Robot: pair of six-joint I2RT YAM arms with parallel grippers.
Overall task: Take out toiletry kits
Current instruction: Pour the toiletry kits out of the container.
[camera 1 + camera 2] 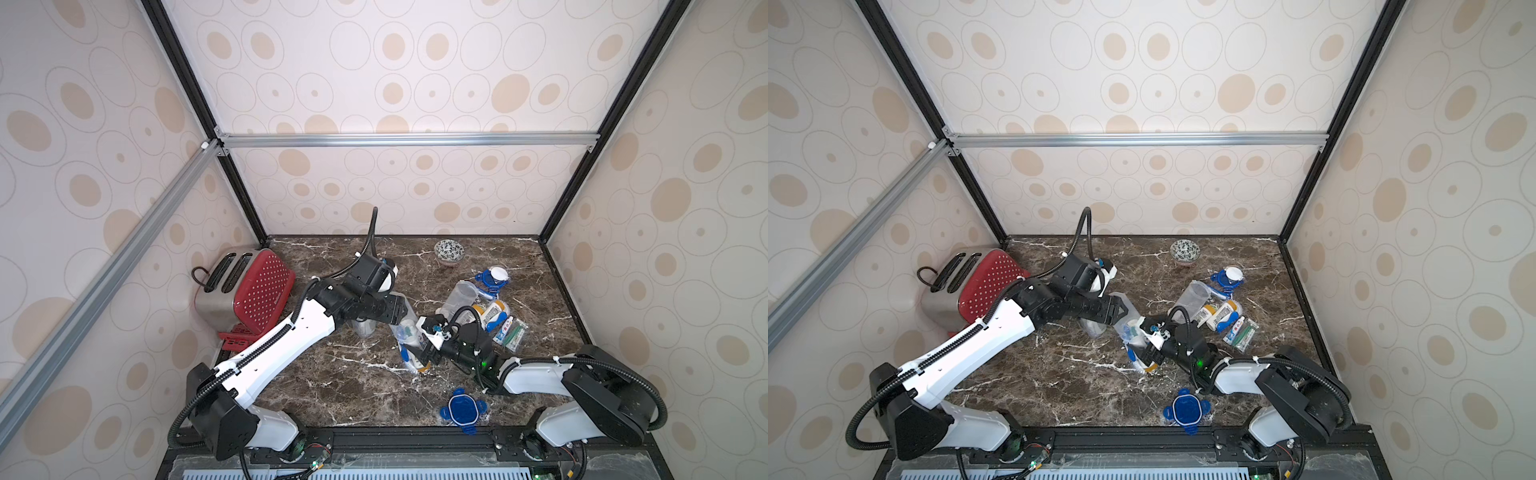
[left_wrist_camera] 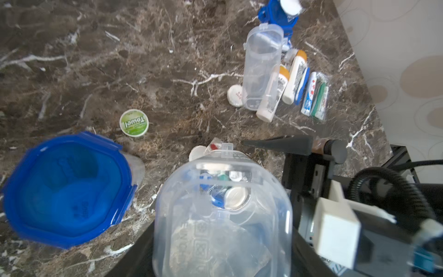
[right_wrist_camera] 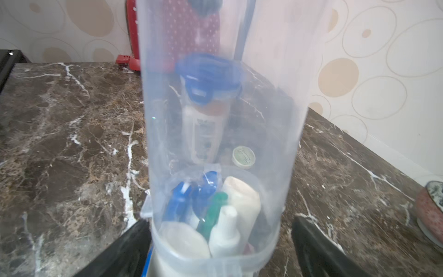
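At far left we see a red and silver toaster (image 1: 245, 286) on the marble counter (image 1: 332, 374). Just right of it, the left end effector (image 1: 401, 312) grips a clear jar (image 1: 409, 328) by its closed end and tips the mouth down toward the right arm. One toiletry kit (image 3: 211, 215) sits packed at that mouth: white bottles, blue and green toothbrushes. A gold-capped bottle (image 1: 422, 366) shows just below the mouth; we cannot tell whether it is clear of the jar. The right end effector (image 3: 220, 220) stands wide, a jaw on either side of the mouth. Further right, a second kit (image 1: 498, 322) lies spread on the counter just beside an empty jar (image 1: 459, 297) on its side. A blue lid (image 1: 462, 409) lies near the front edge.
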